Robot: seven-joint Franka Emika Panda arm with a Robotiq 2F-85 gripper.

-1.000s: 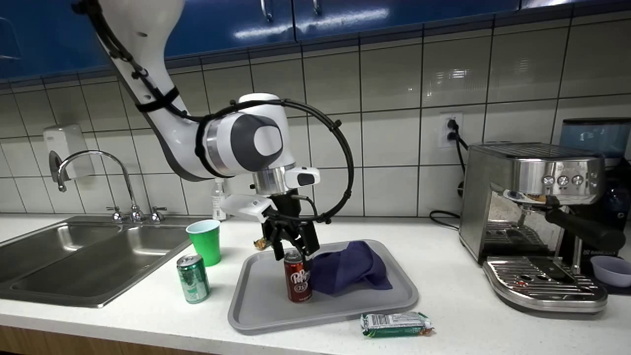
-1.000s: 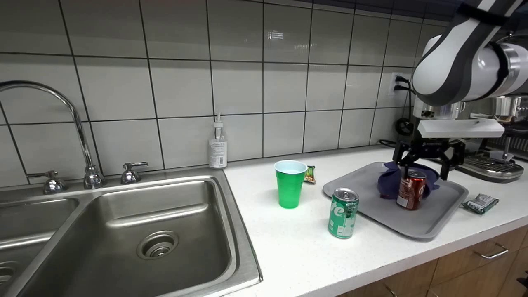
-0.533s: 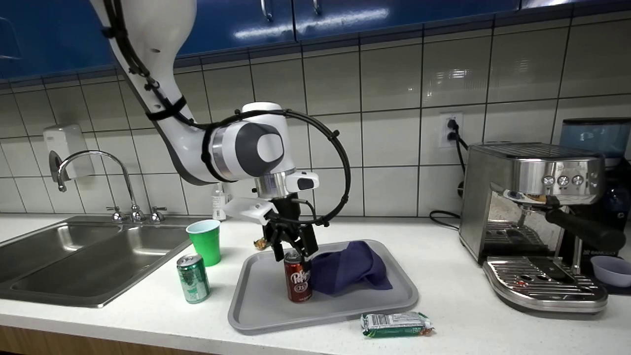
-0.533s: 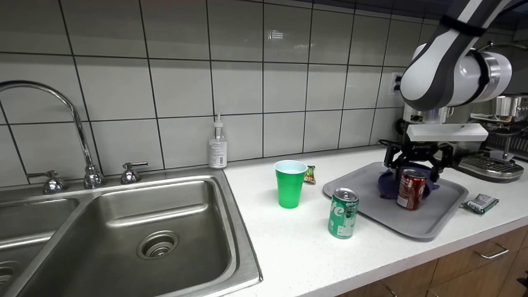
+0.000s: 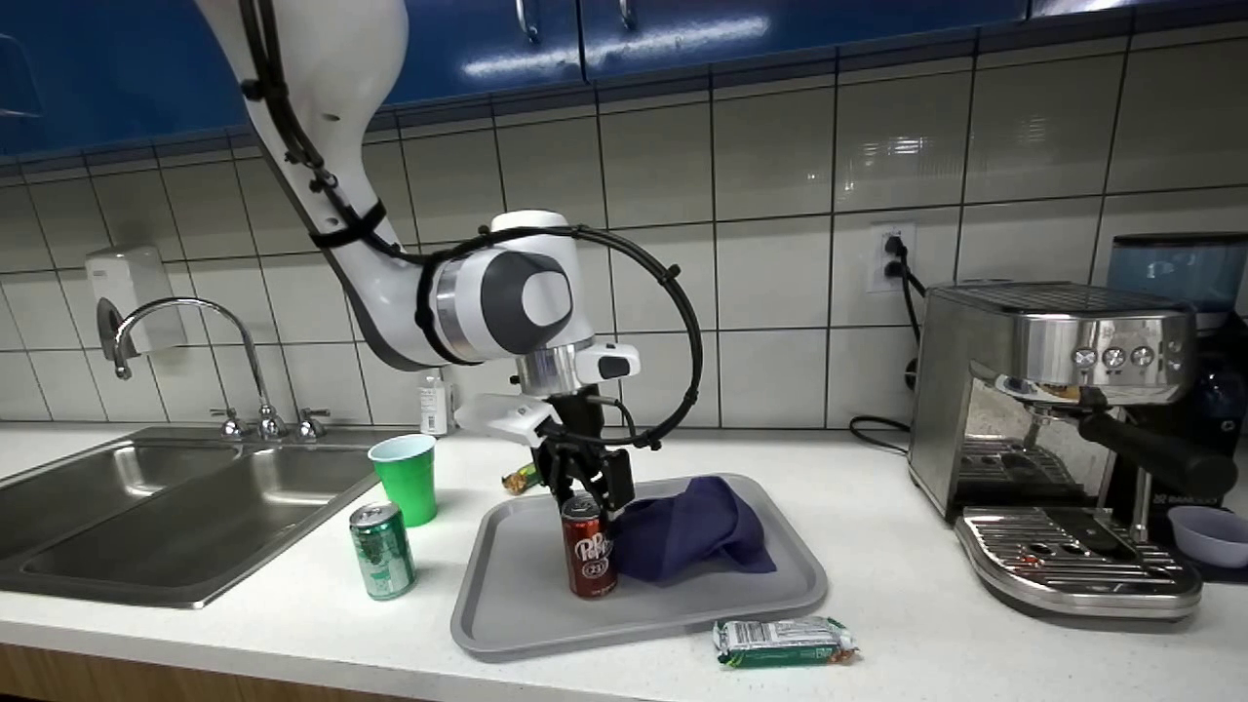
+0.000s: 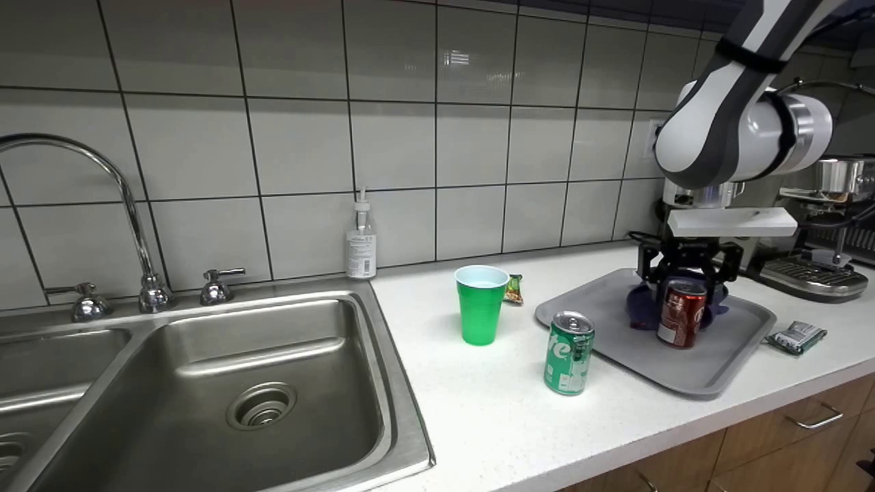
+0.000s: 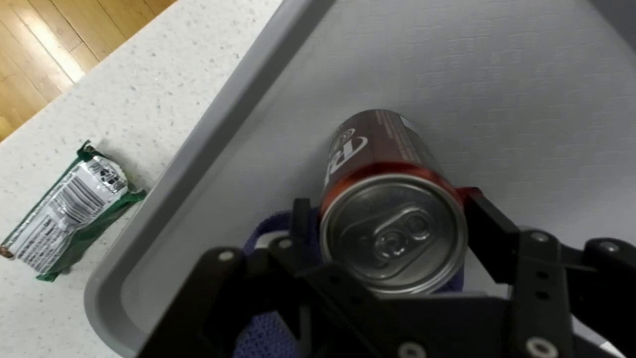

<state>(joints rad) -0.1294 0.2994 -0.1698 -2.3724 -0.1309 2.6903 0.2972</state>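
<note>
A dark red Dr Pepper can stands upright on a grey tray. My black gripper points down from above, its fingers on either side of the can's top. In the wrist view the right finger lies against or very near the can's rim. A narrow strip of purple shows between the left finger and the can, so that side looks apart. In an exterior view the can partly hides the fingertips. Crumpled purple cloth lies on the tray right beside the can.
A green can and a green cup stand between the sink and the tray. One snack bar lies by the tray's front edge, a small packet behind. An espresso machine stands at the right.
My gripper has come lower around the can, shifting slightly right in an exterior view and left in an exterior view from elsewhere. Its jaws have narrowed somewhat. The can has not moved.
</note>
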